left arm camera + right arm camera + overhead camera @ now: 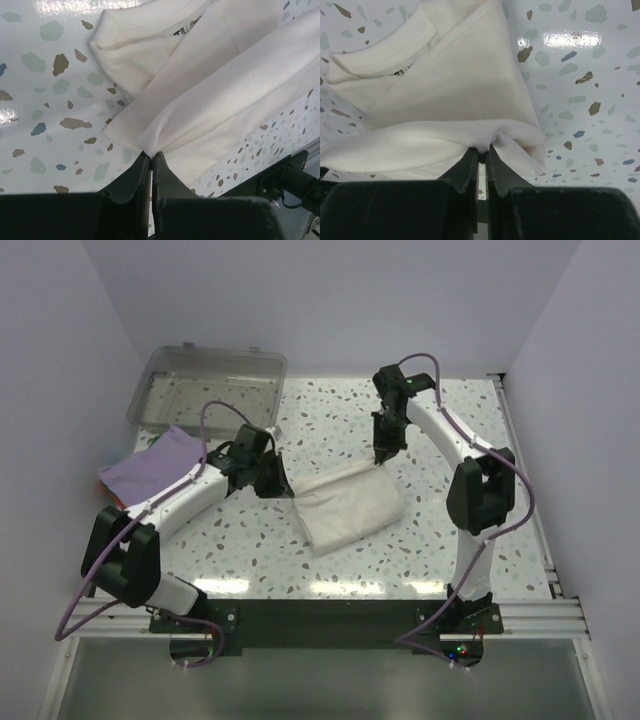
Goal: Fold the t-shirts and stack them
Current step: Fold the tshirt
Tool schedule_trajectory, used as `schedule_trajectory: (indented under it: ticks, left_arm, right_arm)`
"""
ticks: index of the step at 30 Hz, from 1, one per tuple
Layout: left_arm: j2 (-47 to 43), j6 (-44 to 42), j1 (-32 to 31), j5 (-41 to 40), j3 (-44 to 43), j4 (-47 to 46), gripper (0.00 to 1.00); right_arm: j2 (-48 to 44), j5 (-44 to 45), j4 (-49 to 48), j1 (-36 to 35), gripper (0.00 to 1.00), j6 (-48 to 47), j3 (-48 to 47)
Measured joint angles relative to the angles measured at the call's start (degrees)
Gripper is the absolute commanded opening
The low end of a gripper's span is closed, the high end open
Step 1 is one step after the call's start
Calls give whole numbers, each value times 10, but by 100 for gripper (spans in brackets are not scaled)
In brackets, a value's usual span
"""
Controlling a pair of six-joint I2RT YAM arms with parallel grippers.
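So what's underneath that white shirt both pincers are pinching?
Only the speckled table shows around the white shirt, which lies folded on it. Whatever sits beneath is covered by cloth, so I cannot tell.

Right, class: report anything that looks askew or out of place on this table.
The lavender t-shirt lies folded at the left edge of the table, beside the clear bin. The cream t-shirt, pinched by the left tool and right tool, sits skewed to the table edges.
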State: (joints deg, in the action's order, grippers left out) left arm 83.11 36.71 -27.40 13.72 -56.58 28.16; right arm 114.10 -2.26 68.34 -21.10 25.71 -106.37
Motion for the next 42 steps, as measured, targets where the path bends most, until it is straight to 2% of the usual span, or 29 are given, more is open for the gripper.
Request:
schedule_trajectory:
  ticks: [17,18,19,20,22,25,27,29,34,42]
  left_arm:
    - [148,-55,53,32,-84,-20,0]
    - [157,-58,56,32,-90,-20,2]
    - [165,-59,57,32,-95,-21,14]
    - [173,-59,59,32,-101,-22,23]
    - [189,-63,64,26,-113,-23,45]
    - [205,-58,70,7,-135,-21,56]
    - [207,-57,73,-7,-151,-20,59]
    - [203,-53,75,-18,-164,-25,60]
    - [146,-41,75,-18,-140,-51,60]
    - [10,15,54,16,17,-128,60]
  right_arm:
    - [107,18,3,5,0,-22,-104]
    - [113,18,5,6,0,-23,-111]
    - [119,18,6,7,0,-24,-120]
    - [125,19,5,8,0,-25,-124]
    - [141,21,8,9,21,-28,-139]
    - [172,31,17,12,62,-40,-182]
    - [187,42,18,14,74,-52,-209]
    - [186,45,17,17,77,-60,-214]
    - [155,49,4,20,75,-70,-184]
    - [-33,-21,-61,12,72,-71,11]
